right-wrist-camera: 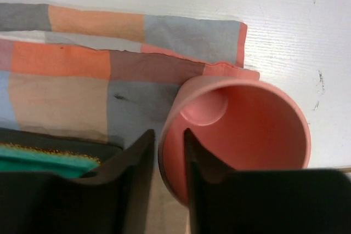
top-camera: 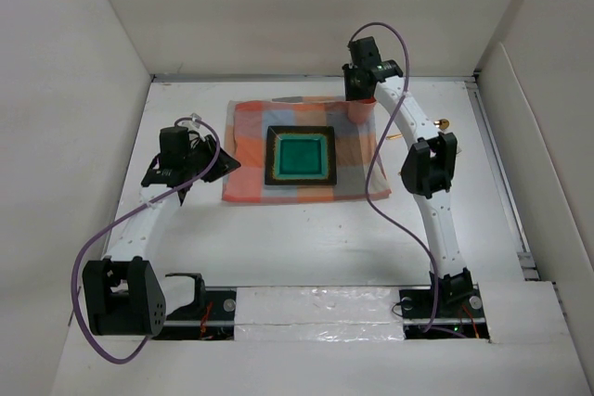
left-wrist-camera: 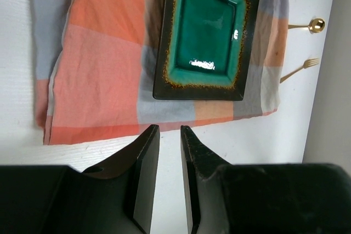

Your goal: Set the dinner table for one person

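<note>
The white dinner table [top-camera: 306, 238] carries an orange-and-grey checked cloth [top-camera: 251, 150] with a square green plate [top-camera: 302, 157] with a dark rim at its middle. My right gripper [top-camera: 360, 95] is at the cloth's far right corner. In the right wrist view it [right-wrist-camera: 169, 131] is slightly open around the wall of a pink cup [right-wrist-camera: 258, 124], one finger inside and one outside, over the cloth [right-wrist-camera: 71, 80]. My left gripper [top-camera: 227, 162] hovers by the cloth's left edge. In the left wrist view it [left-wrist-camera: 170, 127] is empty, its jaws nearly together.
A gold spoon [left-wrist-camera: 315, 24] and a gold fork [left-wrist-camera: 304, 67] lie on the table right of the cloth [left-wrist-camera: 104, 64]; the spoon also shows in the top view [top-camera: 441, 123]. Upright white panels border the table on the left, back and right.
</note>
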Robot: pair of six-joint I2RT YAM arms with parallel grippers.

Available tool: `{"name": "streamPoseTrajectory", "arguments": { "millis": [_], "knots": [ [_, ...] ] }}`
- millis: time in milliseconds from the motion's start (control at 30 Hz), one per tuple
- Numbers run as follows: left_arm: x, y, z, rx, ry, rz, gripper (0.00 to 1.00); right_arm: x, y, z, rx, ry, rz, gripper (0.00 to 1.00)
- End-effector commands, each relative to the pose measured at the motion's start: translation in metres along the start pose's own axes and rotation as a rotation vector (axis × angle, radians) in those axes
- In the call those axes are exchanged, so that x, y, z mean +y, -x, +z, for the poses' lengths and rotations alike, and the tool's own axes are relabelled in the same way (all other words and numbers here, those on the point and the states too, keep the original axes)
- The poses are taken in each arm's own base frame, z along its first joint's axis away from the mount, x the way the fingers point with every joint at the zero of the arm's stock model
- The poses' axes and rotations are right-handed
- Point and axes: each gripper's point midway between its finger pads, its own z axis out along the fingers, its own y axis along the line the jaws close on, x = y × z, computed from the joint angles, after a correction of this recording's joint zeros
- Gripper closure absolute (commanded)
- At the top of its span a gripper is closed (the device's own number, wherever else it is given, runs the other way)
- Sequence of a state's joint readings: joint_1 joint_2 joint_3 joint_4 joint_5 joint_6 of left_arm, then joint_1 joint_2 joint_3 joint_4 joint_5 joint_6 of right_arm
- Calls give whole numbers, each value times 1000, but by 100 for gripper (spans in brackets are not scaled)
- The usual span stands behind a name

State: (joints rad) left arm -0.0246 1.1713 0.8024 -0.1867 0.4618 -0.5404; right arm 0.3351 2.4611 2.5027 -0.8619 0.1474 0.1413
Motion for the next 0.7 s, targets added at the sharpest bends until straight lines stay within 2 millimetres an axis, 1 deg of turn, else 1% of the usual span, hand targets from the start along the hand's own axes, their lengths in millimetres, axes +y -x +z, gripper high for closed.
{"name": "streamPoseTrajectory", "arguments": {
  "millis": [0, 200, 233, 300, 333, 367, 400, 433, 467, 500, 533, 567, 600, 633, 667],
  "knots": [
    [0, 4, 0, -22, 0, 5, 80, 1, 29, -20, -90, -3, -1, 64],
    [-1, 3, 1, -18, -9, 0, 76, 4, 58, -51, -173, 26, 26, 52],
    [-1, 3, 1, -19, -10, -1, 76, 6, 65, -61, -194, 42, 38, 51],
    [-2, 4, 1, -20, -12, 1, 75, -3, 77, -73, -225, 50, 71, 47],
    [-2, 4, 1, -18, -11, 1, 75, 1, 79, -78, -229, 74, 88, 45],
    [-1, 3, 2, -16, -9, -1, 74, -12, 89, -93, -260, 71, 115, 42],
    [-1, 4, 2, -15, -11, 1, 74, -11, 96, -102, -287, 85, 125, 38],
    [-2, 3, 3, -10, -16, 0, 74, -20, 100, -108, -299, 82, 150, 37],
    [-3, 3, 3, -7, -20, 0, 73, -24, 94, -109, -285, 83, 161, 37],
    [-3, 2, 5, -2, -25, 0, 72, -42, 106, -138, -339, 79, 198, 36],
    [-3, 1, 5, 1, -29, 0, 72, -42, 106, -138, -339, 81, 210, 36],
    [-4, 1, 5, 3, -34, -1, 72, -49, 106, -144, -347, 74, 227, 36],
    [-4, 0, 6, 6, -35, 0, 72, -62, 102, -156, -358, 58, 254, 40],
    [-6, -1, 6, 6, -40, 6, 72, -71, 98, -162, -366, 44, 294, 45],
    [-9, -3, 7, 13, -44, 13, 72, -85, 95, -167, -385, -3, 330, 54]
  ]
}}
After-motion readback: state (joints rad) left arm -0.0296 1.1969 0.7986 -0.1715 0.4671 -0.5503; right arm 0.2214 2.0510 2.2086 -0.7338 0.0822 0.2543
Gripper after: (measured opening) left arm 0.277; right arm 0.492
